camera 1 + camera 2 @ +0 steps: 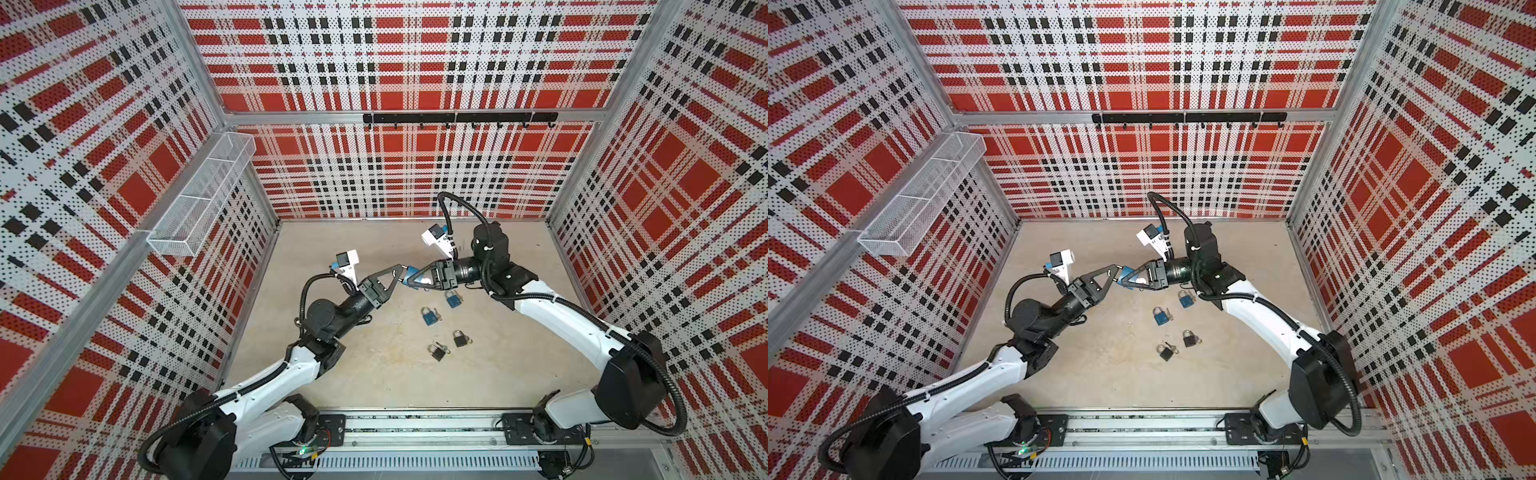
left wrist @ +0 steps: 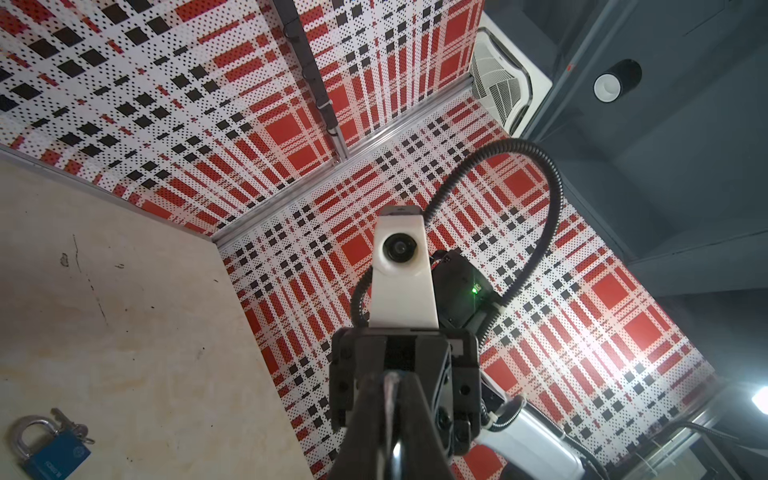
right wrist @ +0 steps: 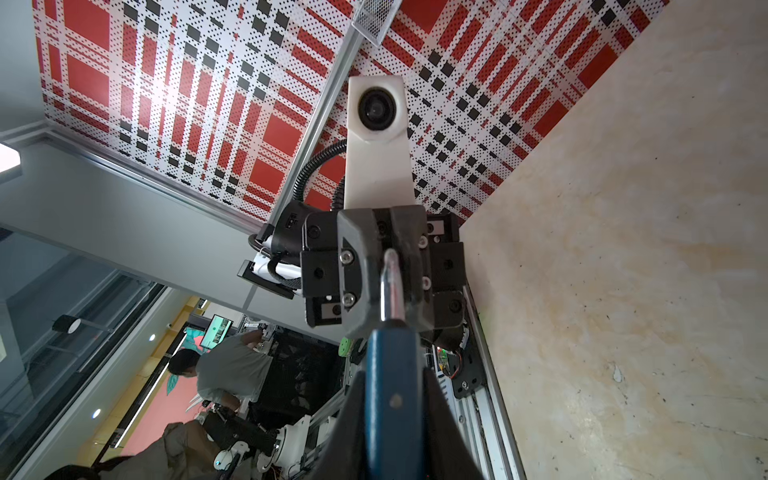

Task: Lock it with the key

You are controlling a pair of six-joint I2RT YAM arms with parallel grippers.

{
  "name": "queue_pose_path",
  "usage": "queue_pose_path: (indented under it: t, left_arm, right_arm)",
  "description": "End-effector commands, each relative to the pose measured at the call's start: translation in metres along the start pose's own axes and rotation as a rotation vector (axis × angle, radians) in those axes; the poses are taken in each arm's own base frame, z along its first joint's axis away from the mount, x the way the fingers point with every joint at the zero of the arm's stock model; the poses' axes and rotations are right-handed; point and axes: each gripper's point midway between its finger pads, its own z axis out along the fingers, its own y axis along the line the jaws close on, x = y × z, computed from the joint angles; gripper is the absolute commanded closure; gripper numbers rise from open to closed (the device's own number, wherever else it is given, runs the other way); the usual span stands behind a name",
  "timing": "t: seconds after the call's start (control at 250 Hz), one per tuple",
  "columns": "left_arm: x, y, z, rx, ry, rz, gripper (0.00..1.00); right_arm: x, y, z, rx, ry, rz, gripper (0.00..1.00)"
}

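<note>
Black-fingered and meeting tip to tip above the middle of the table [image 1: 498, 332], the two arms share one blue padlock [image 3: 392, 374]. The right gripper [image 1: 409, 277] is clamped on the padlock's body. The left gripper [image 1: 399, 269] is pressed together on the silver shackle [image 3: 390, 286], which points straight out of the body toward it.

The padlock's long axis runs left to right along the line joining the two grippers, body on the right and shackle on the left, clear of the table. Whether the shackle is seated or sprung cannot be told. The keyhole end faces back into the right gripper, and a silvery key shows there between its fingers.

Just near of the right gripper a spare blue padlock [image 1: 453, 299] lies flat, with another blue padlock [image 1: 428, 316] a little nearer and two black padlocks [image 1: 460, 338] nearest. The left wrist view shows small keys [image 2: 72, 426] resting against one blue spare's shackle.

Any push to close the shackle would likely travel along the shared axis, with the left gripper driving rightward. Key work would first need the keyhole end freed, and the right arm is the nearer to the loose keys.
</note>
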Motion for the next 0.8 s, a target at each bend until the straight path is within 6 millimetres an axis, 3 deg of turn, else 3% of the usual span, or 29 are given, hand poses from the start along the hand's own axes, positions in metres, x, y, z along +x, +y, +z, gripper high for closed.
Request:
queue_pose_path:
  t: [0.0,0.252,0.284,0.348,0.392,0.556,0.796]
  left_arm:
    - [0.12,0.002,-0.019,0.038,0.505,-0.082,1.0]
    - [0.068,0.01,-0.019,-0.045,0.388,-0.007,1.0]
    - [0.059,0.011,-0.019,-0.059,0.368,0.006,1.0]
    - [0.042,0.012,-0.02,-0.088,0.331,0.031,1.0]
    - [0.028,0.013,-0.022,-0.106,0.301,0.052,1.0]
    - [-0.009,0.008,-0.026,-0.131,0.216,0.099,1.0]
    - [-0.034,0.005,-0.028,-0.145,0.155,0.118,1.0]
  right_arm:
    - [-0.041,0.027,0.016,-0.024,-0.136,-0.208,1.0]
    - [-0.029,0.016,0.014,0.016,-0.112,-0.188,1.0]
    - [-0.027,0.014,0.013,0.022,-0.112,-0.181,0.92]
    - [-0.023,0.012,0.013,0.023,-0.107,-0.175,0.88]
    - [-0.02,0.01,0.013,0.023,-0.102,-0.168,0.78]
    - [-0.014,0.005,0.009,0.011,-0.117,-0.142,0.61]
    - [-0.006,0.0,0.005,0.005,-0.122,-0.115,0.59]
